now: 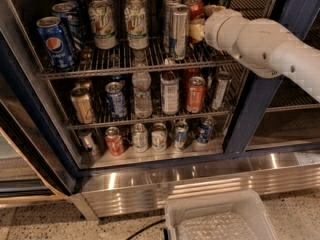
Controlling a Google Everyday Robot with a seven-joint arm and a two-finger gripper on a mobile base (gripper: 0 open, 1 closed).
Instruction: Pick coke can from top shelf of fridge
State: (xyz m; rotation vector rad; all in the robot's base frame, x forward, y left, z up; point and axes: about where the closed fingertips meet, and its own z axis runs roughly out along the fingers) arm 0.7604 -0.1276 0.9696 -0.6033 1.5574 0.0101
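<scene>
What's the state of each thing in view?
fridge, open
top shelf, stocked
coke can, upright, right side of top shelf
gripper, inside fridge at top shelf's right end, at coke can's right side
Pepsi can, upright, left front of top shelf

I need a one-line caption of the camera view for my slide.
The tool reaches into the fridge's top shelf, right of a slim silver can.

Hand (198, 30): over the top shelf (120, 66), just right of the slim silver can (178, 31)
Coke can (194, 7): behind the slim silver can's right side, near the hand
Pepsi can (55, 43): well left of the slim silver can
</scene>
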